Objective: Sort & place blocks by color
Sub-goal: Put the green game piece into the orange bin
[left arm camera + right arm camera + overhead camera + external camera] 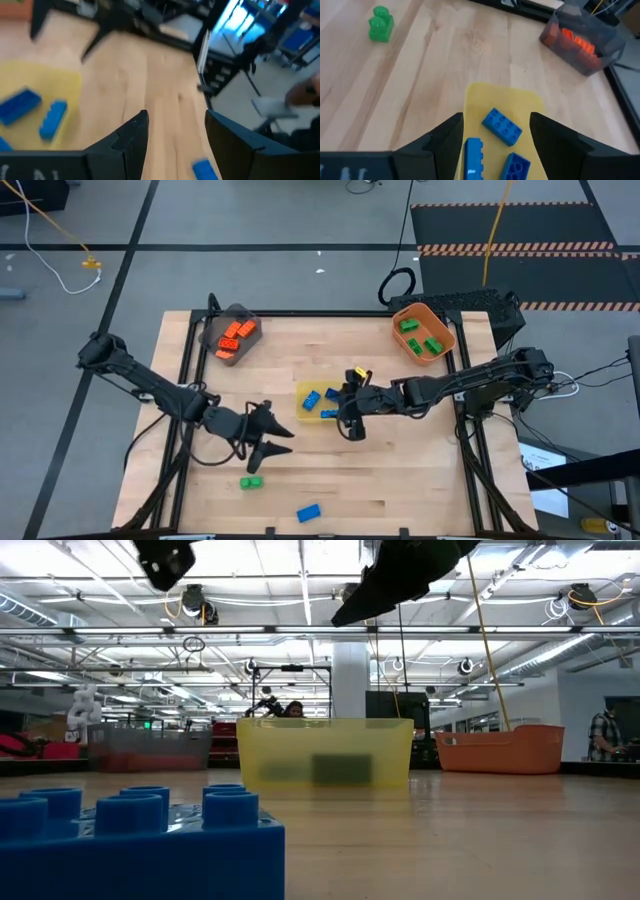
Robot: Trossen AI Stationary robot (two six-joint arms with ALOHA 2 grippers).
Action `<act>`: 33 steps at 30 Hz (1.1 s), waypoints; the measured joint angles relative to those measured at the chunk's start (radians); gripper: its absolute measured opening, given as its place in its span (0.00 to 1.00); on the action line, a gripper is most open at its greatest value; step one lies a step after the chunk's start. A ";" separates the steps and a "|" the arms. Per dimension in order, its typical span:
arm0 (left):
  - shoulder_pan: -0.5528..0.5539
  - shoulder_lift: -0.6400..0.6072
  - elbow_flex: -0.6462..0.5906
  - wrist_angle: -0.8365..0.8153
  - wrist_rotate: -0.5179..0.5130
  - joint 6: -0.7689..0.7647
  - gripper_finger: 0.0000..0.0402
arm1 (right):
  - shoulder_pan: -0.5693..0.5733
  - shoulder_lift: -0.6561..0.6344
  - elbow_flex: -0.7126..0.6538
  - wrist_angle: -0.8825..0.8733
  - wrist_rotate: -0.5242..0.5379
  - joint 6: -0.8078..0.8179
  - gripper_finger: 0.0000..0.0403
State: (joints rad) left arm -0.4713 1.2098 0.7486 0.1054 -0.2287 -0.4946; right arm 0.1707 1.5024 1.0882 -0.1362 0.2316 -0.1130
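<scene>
overhead, right gripper (352,423) fingers spread empty above yellow bin (304,416), left gripper (275,442) open, no readable labels

Overhead looks straight down; low, tabletop-level; both share yellow bin (312,402).

Two slim dark jointed arms, matte black; each gripper, left (272,437) and right (352,423), ends in two tapered, pointed black fingers (445,142); black cables alongside.
</scene>
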 joint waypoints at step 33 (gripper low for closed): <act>-0.222 0.410 0.341 -0.917 0.337 -0.458 0.65 | 0.061 -0.032 -0.168 0.002 0.002 0.152 0.55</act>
State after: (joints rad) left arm -0.6935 1.6200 1.0901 -0.8118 0.1084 -0.9530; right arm 0.2321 1.4705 0.9199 -0.1338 0.2337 0.0391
